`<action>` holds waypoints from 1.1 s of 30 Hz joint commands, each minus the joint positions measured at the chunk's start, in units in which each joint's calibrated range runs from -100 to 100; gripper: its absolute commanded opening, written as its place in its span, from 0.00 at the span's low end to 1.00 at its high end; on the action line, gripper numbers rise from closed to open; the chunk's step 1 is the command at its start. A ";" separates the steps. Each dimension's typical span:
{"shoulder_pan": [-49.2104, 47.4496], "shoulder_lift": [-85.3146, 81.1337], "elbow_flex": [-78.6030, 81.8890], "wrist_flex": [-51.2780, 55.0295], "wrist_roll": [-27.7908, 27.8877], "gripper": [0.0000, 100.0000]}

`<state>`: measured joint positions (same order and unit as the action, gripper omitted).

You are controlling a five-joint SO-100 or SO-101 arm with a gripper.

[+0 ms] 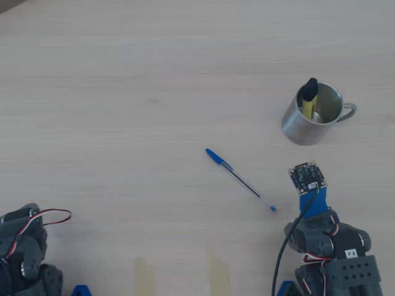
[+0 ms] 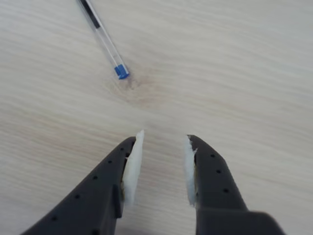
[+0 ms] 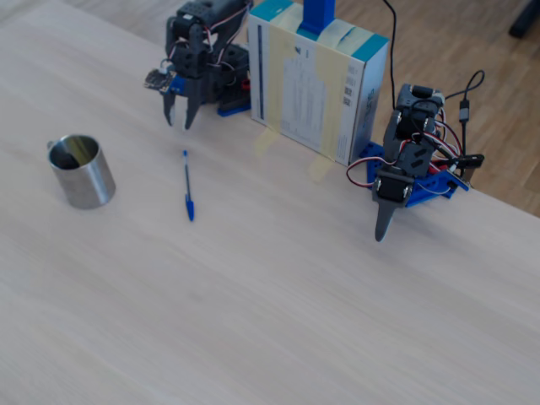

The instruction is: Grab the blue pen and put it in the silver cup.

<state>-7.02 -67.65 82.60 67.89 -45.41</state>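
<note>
Overhead view: blue pen (image 1: 241, 180) lies flat on the wooden table (image 1: 123, 92), diagonal, with its capped end pointing away from the silver cup (image 1: 311, 115) and its plug end toward the arm. The cup stands upright, apart from the pen, handle turned away from it, and a yellow marker with a black cap (image 1: 309, 97) leans inside against the rim. Wrist view: gripper (image 2: 163, 138) hangs above bare table, jaws parted by a moderate gap and holding nothing; white pads line the inner faces of the dark fingers (image 2: 131, 166). The pen's blue end plug (image 2: 121, 72) sits near the fingertips, not touching them. Fixed view: pen (image 3: 187, 185) lies between the cup (image 3: 82, 171) and the cardboard box (image 3: 316, 80); a second arm (image 3: 409, 160) stands on the box's far side from the cup.
</note>
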 commanded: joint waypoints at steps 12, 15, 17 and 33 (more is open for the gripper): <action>-7.81 26.92 -19.33 -9.16 3.59 0.15; -8.07 31.24 -23.05 -9.16 4.37 0.15; -8.42 33.74 -25.32 -9.16 5.10 0.15; -10.34 53.11 -38.83 -8.64 5.51 0.15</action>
<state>-17.22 -16.47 48.15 59.14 -40.03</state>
